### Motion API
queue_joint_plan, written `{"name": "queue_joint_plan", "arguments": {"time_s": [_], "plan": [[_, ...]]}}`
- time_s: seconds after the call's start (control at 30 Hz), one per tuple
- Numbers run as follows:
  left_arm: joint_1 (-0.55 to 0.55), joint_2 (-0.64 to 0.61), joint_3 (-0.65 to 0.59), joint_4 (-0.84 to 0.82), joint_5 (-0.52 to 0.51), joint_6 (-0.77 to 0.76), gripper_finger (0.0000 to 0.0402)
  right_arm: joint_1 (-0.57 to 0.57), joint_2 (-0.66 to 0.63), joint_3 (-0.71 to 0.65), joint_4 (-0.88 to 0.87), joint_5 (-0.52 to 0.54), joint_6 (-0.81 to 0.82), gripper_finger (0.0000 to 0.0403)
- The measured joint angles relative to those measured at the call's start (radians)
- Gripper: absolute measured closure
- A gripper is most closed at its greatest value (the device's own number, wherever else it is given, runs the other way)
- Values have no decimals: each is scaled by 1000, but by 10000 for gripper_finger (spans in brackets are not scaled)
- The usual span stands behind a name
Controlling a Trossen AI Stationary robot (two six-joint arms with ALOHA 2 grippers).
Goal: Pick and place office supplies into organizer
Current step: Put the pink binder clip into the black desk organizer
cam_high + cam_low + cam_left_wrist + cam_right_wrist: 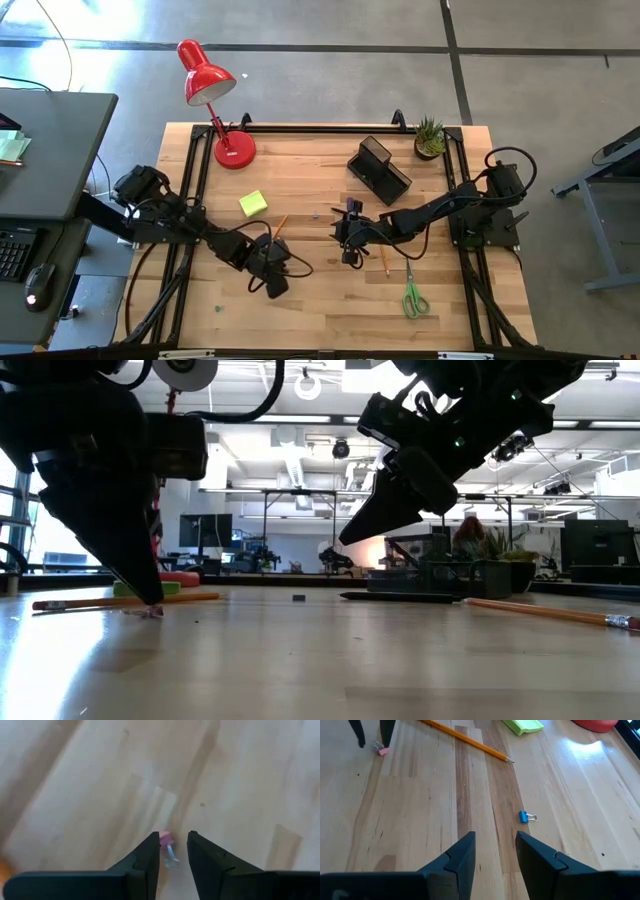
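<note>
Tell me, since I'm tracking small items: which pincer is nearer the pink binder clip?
Left. The left pincer straddles the pink binder clip on the table; the right pincer sits farther off, facing a blue clip.

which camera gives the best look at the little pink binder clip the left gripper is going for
The left wrist view: the pink binder clip sits right between the open left gripper fingertips on the table. The right wrist view shows it small and far off. The low view shows only a speck under the fingers. The high view hides it under the arm.
</note>
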Motion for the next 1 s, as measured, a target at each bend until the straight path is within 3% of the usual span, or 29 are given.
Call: {"name": "queue_joint_plan", "arguments": {"time_s": [0.43,0.6,0.67,1.0], "plan": [[0,30,1,-3,-2,8,316,0,0,0,1,1,0,270],[1,30,1,-6,30,83,316,0,0,0,1,0,0,270],[1,27,1,-6,33,194,316,0,0,0,1,0,0,270],[-1,-10,0,4,-14,1069,316,0,0,0,0,0,0,270]]}}
